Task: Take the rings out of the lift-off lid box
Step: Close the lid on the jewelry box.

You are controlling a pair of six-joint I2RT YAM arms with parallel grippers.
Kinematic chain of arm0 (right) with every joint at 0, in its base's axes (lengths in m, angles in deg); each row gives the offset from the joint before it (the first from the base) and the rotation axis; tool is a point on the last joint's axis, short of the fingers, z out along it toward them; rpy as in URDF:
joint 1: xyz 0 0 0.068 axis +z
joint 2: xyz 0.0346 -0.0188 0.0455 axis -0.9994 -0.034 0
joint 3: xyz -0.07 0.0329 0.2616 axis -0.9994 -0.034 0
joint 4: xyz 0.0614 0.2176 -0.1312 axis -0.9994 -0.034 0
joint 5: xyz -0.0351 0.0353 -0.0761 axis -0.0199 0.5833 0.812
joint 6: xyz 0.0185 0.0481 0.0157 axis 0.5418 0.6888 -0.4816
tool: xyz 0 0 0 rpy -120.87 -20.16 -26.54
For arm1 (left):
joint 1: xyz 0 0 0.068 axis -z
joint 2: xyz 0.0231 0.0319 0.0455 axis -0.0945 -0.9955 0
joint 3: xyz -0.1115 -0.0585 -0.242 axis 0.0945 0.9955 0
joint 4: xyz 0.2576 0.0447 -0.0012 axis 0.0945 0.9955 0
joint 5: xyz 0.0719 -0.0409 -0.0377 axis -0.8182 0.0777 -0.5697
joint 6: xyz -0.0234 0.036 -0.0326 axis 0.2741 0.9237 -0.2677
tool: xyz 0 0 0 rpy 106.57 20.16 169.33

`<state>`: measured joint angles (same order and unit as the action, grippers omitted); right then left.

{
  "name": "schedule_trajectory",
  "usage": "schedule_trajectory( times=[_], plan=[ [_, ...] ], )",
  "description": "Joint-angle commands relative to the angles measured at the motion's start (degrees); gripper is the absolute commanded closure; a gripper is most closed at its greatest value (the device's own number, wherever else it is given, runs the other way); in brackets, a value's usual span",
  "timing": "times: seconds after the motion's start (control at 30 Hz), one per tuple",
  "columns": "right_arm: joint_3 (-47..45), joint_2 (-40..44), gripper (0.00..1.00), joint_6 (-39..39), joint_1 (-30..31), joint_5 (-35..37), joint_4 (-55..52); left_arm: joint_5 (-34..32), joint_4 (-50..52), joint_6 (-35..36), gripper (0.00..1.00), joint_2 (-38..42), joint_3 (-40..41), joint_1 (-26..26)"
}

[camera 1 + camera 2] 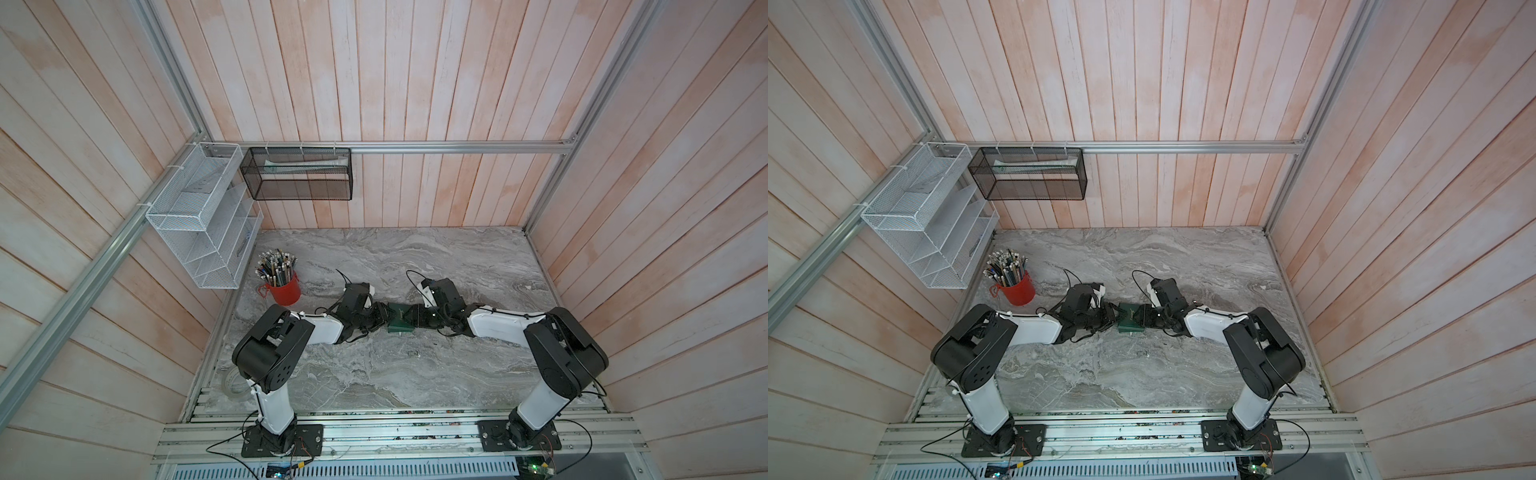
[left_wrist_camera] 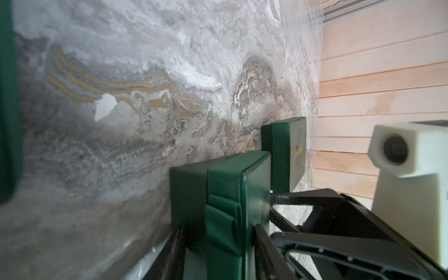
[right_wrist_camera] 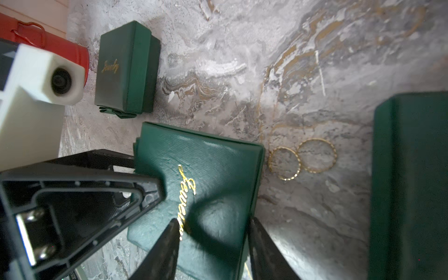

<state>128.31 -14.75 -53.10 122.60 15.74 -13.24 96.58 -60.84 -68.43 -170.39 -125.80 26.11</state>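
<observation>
Left pincer [image 2: 218, 228] part-spread flanking green box [image 2: 225, 174], right pincer [image 3: 213, 219] likewise, grip unclear

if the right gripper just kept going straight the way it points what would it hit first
The nearest green box, most likely: the right gripper points at it, fingertips right at its lid. Just beyond it in a top view sits the left gripper, though depth there is unclear.

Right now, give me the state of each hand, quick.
Left hand: closed on the box.
Right hand: closed on the same box.
</observation>
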Motion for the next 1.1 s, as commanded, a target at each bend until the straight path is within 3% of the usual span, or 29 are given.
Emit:
schedule_trajectory(
  times=[0.0, 1.0, 1.07],
  plan=[
    [2.0, -2.0, 0.53, -0.6, 1.6, -5.1, -0.3, 2.6, 2.8, -0.3, 0.62, -4.4, -0.4, 1.8],
    [7.1, -6.2, 0.52, -1.6, 1.5, -3.2, -6.3, 9.0, 4.3, -1.8, 0.62, -13.6, -2.6, 2.7],
    [7.2, -6.2, 0.52, -1.6, 1.4, -3.2, -6.4, 9.8, 3.0, -1.9, 0.58, -13.7, -2.0, 2.5]
  ],
)
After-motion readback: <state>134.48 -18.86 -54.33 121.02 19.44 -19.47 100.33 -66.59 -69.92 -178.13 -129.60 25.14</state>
